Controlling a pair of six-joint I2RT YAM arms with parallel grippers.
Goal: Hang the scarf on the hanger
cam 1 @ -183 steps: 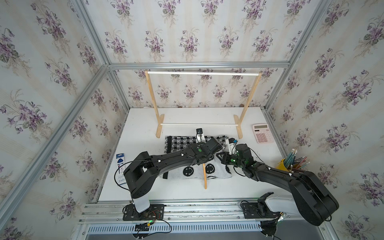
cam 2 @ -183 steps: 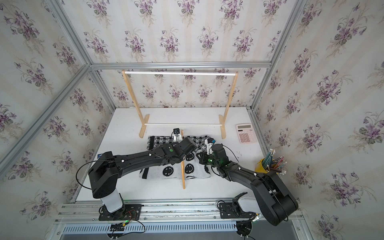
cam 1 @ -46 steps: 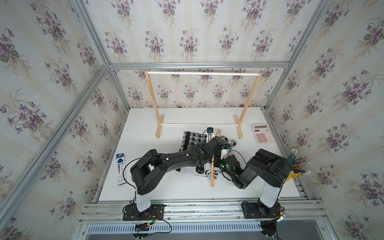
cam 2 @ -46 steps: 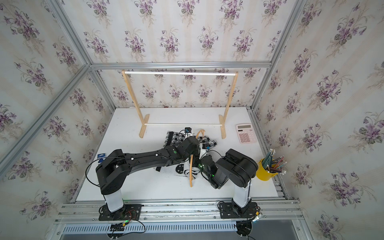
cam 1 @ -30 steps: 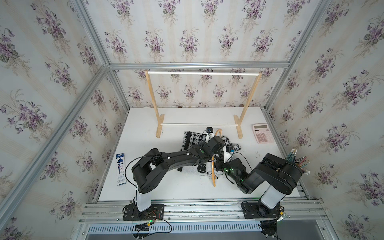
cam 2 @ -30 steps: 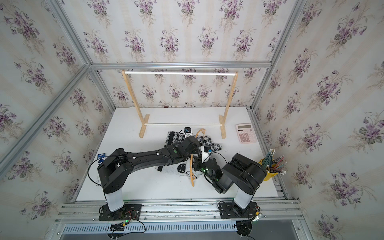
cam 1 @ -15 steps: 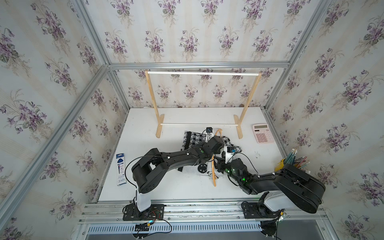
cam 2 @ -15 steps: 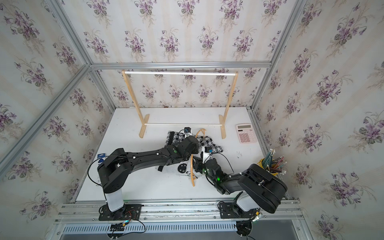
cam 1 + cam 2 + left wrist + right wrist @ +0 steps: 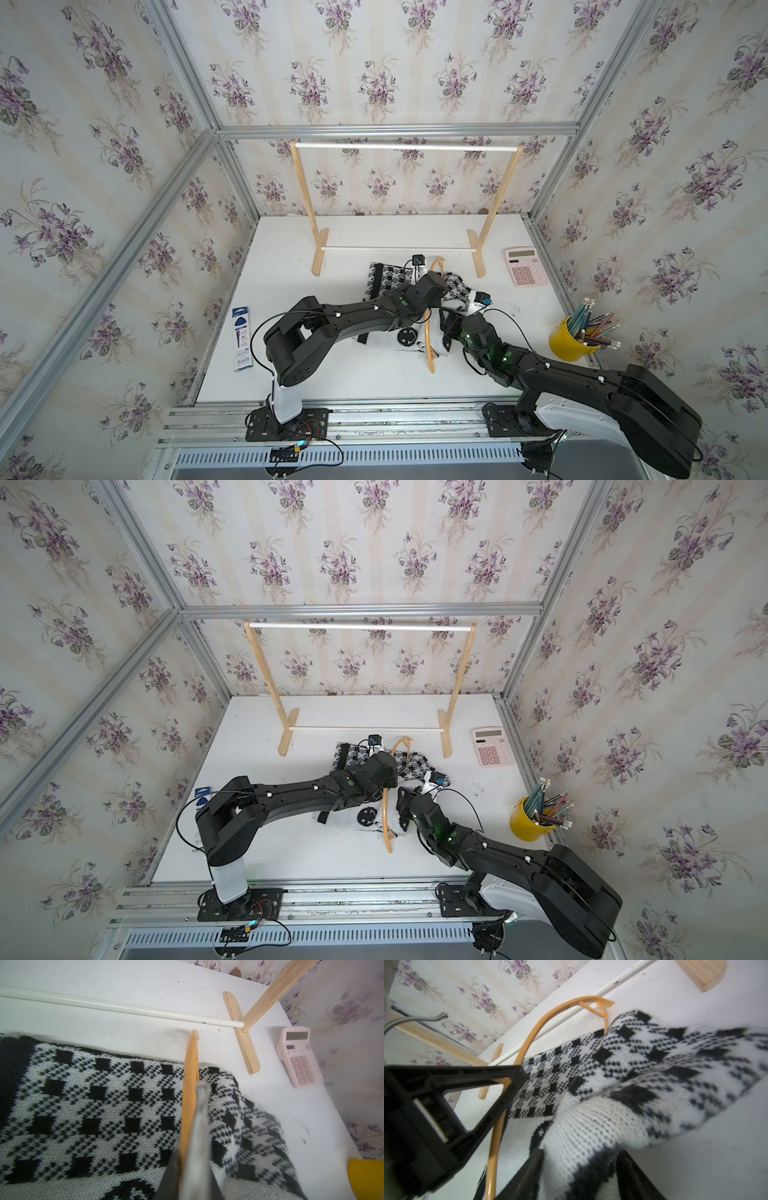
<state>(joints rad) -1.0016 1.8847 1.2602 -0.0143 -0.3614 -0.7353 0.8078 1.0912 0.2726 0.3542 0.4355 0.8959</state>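
Ideally the left gripper (image 9: pixel 500 1086) keeps the hanger (image 9: pixel 429 351) clamped while the right gripper (image 9: pixel 581 1169), jaws astride the scarf (image 9: pixel 643 1084), drapes it across

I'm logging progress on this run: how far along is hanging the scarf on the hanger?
Partly done. The left gripper is shut on the slim light-wood hanger, held over the black-and-white knitted scarf. Its far end stands up off the white table. In hand: a scarf fold sits bunched between the right gripper's jaws, beside the hanger. Left: the scarf mostly lies on the table, not yet draped over the hanger.
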